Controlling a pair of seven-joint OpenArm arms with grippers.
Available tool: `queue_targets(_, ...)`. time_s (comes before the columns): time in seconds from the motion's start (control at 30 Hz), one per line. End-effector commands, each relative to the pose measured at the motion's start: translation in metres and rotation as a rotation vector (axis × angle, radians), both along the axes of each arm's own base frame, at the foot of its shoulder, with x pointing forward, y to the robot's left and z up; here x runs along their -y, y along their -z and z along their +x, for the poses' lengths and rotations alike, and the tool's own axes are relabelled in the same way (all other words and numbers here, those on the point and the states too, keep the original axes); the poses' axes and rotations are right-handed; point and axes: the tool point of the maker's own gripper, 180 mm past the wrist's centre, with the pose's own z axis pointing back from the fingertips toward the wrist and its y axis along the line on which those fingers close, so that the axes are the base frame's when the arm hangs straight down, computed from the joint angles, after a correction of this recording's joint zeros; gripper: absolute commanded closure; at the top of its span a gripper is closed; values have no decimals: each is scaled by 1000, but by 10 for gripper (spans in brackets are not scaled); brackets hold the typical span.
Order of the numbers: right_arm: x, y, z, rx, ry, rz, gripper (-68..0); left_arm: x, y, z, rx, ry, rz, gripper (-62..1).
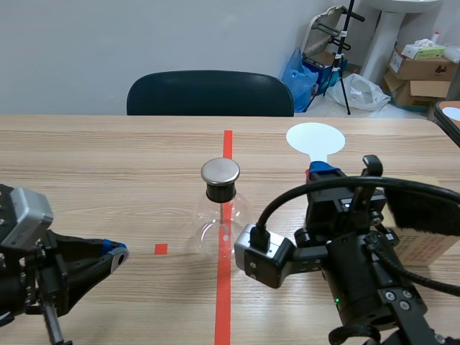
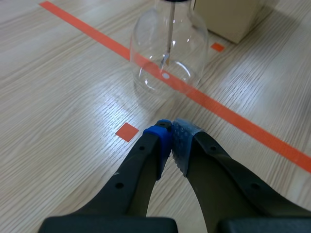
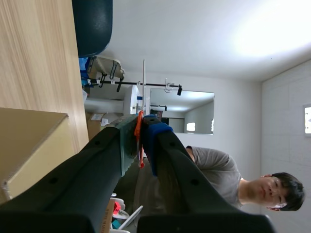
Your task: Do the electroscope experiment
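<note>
Sitting mid-frame on the surface (image 1: 108,165), the glass flask (image 1: 215,230) carries its metal cap (image 1: 220,171). My right end effector (image 1: 323,171), just right of it, clamps the white paddle (image 1: 315,138). My left end effector (image 1: 115,253), lower left, is pinched together, empty. I'd ease the paddle onto the cap without nudging the flask.

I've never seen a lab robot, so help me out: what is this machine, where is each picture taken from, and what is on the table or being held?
It is a robot with two black arms. One picture looks from between the arms across the wooden table; the other two look along each arm's tool. On the table stand a glass flask with a metal cap and a cardboard box. The left tool is shut and empty. The right tool grips a white round paddle.
</note>
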Motion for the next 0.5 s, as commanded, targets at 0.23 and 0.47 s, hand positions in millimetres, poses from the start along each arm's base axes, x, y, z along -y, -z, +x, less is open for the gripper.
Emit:
queue_targets(0.23,-4,3,12,45,2,3,-13,33,5,27,26,25,-81,-30)
queue_targets(0.47,-5,-4,13,83,-4,23,-13,47,14,39,18,35,-87,-30)
